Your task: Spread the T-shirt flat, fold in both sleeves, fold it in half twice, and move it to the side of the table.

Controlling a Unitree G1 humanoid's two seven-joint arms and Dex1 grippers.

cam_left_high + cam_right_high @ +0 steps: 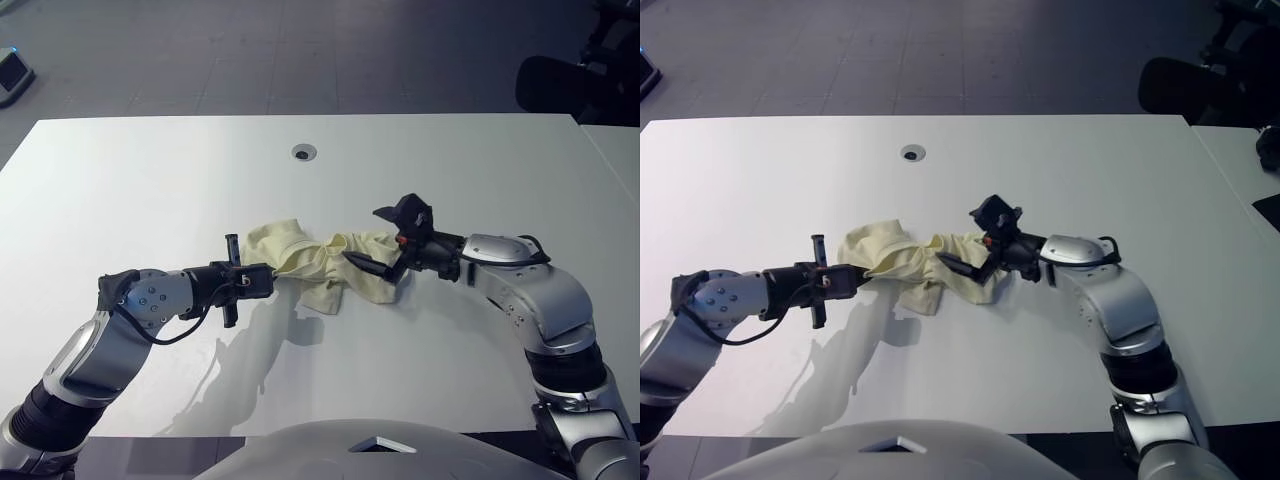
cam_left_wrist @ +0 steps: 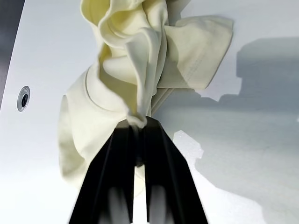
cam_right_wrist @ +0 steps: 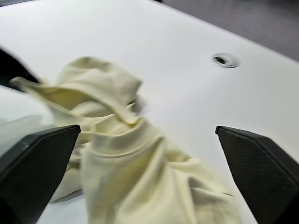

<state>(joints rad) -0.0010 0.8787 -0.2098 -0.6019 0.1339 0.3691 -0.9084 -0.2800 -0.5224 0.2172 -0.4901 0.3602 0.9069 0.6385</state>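
Left wrist view: the left gripper (image 2: 137, 122) is clamped on a bunched fold of the pale yellow T-shirt (image 2: 140, 60). It lies crumpled near the middle of the white table (image 1: 150, 170). The right gripper (image 1: 380, 240) has its fingers wide apart, straddling the garment's opposite end.

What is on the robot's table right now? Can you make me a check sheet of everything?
Surface: white table, one round hole near the far edge.
Job's things: pale yellow T-shirt, crumpled mid-table, not yet spread flat.
Clutter: nothing seen.
Hands: left hand shut on a bunch of the T-shirt; right hand open, fingers either side of the cloth.
Cables: black cable looped at the left wrist.
Surroundings: grey floor; dark object past the far right corner.
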